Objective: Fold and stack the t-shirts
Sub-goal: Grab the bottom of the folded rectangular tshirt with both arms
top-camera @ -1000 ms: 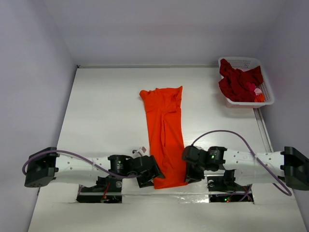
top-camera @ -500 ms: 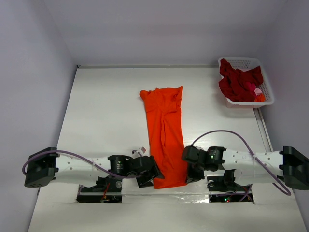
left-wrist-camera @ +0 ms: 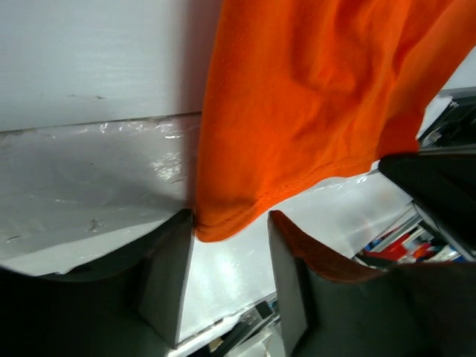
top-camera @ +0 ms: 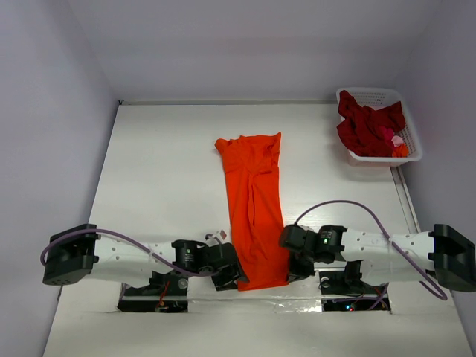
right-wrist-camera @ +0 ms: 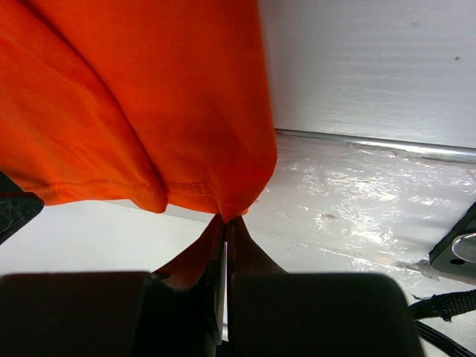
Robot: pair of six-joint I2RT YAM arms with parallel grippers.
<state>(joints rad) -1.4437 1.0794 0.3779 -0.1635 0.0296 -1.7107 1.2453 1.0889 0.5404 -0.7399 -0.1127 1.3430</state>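
At the near edge of the table (top-camera: 163,163), the left gripper (left-wrist-camera: 230,223) had narrowed around the left hem corner of the orange shirt (top-camera: 253,208), jaws not yet meeting; the right gripper (right-wrist-camera: 225,223) had just clamped the right corner. The next fold looked imminent. Red shirts (top-camera: 364,126) waited in the far-right basket (top-camera: 370,94).

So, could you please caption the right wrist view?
Right tool pinching a corner of the orange t-shirt above the table.
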